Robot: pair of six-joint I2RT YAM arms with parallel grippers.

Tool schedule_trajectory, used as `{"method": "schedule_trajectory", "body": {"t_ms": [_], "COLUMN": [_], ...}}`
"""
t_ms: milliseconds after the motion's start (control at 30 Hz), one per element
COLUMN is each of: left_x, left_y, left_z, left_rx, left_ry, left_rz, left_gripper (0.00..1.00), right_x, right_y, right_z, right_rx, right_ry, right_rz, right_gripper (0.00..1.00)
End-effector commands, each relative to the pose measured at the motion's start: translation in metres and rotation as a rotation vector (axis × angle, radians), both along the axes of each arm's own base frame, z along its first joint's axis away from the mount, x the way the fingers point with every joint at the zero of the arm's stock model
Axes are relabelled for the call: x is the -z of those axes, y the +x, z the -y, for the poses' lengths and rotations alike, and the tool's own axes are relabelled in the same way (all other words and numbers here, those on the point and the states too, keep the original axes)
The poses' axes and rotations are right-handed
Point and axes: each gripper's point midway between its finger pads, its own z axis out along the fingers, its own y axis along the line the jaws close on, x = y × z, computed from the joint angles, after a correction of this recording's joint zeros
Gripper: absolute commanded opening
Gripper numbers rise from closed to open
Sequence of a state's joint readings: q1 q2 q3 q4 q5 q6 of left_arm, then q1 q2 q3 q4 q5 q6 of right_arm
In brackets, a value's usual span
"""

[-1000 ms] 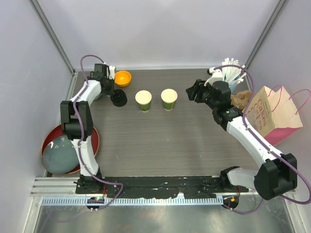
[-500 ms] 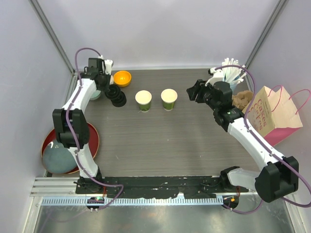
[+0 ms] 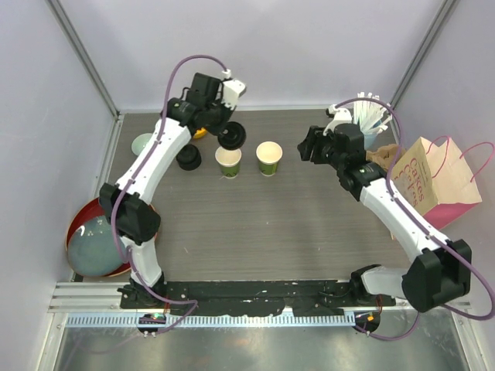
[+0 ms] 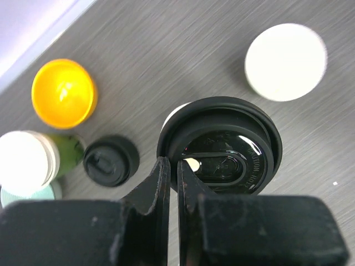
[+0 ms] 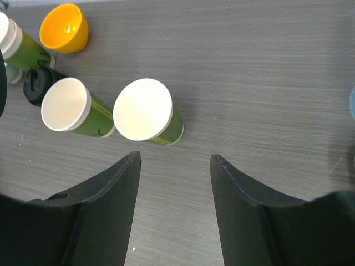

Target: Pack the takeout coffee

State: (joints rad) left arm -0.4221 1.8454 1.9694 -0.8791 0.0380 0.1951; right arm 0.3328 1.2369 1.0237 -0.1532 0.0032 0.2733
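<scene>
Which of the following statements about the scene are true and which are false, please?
1. The left gripper is shut on a black lid. True.
2. Both cups are lidded. False: both stand open, their white insides showing.
3. The right gripper is open and holds nothing. True.
4. The orange bowl is upside down. False: it stands mouth up on the table.
5. A second lid lies on the table. True.
</scene>
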Motion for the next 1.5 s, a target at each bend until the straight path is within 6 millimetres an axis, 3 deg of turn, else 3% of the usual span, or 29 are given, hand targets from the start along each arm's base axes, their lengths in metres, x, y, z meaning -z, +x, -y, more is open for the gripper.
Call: {"method": "schedule_trajectory", "body": {"t_ms": [0,33,67,100,200,433,633,1100,1467], "left_x": [0.007,0.007,0.008,0.01,0.018,0.035,0.043,0.071,0.077], "left_y": [0.0,-0.002,-0.005,0.0,-0.001,0.008,0.016,0.036,0.031], "left_z": [0.032,0.038,0.049,0.057,0.084,0.122,0.134,0.146,0.154], "left_rx": [0.05,0.06,0.082,0.088,0.132,0.157,0.155,0.139,0.168], "left_ry": [0.032,0.035,0.042,0.045,0.054,0.037,0.069,0.088,0.071], "left_rz": [-0.045,-0.054,-0.052,-0.047,-0.063,-0.069,-0.032,-0.019,-0.042], "left_gripper": [0.0,0.0,0.0,0.0,0.0,0.0,0.0,0.0,0.0], "right_x": [-0.003,-0.001,-0.01,-0.002,-0.004,0.011,0.022,0.039,0.047], "right_y": [0.018,0.022,0.028,0.033,0.042,0.05,0.05,0.056,0.065], "right_z": [-0.02,-0.023,-0.029,-0.029,-0.025,-0.02,-0.013,-0.018,-0.034], "right_rx": [-0.089,-0.106,-0.122,-0.12,-0.105,-0.1,-0.076,-0.084,-0.13], "right_ry": [0.016,0.013,0.023,0.015,0.029,0.056,0.048,0.064,0.126], "right_rz": [-0.02,-0.028,-0.015,-0.044,-0.049,-0.094,-0.115,-0.144,-0.154], "right_gripper": [0.59,0.59,0.58,0.58,0.59,0.58,0.58,0.58,0.58]}}
